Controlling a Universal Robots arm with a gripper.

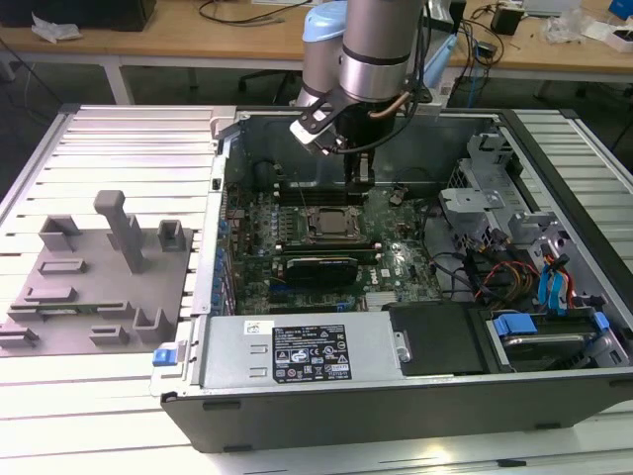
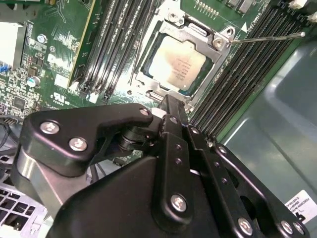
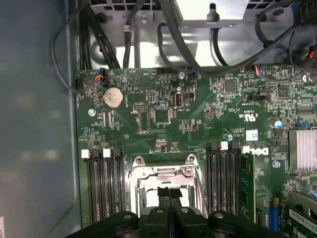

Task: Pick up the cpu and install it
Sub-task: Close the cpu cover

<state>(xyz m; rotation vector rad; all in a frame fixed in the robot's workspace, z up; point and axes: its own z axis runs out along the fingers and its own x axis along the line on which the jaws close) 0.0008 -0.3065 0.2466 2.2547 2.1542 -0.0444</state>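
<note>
Cpu (image 2: 177, 63), tracked from the grey tray (image 1: 59, 309) at the exterior view's left across to the open case (image 1: 415, 401), is found lying flat in the metal-framed socket (image 2: 148, 82), silvery top up. Seating is judged the step in hand, so the chip is best kept square and level, with no sideways push risked. The gripper (image 2: 168, 101) is poised just above the socket's edge, beside the chip, its fingers apparently pressed together on nothing.
</note>
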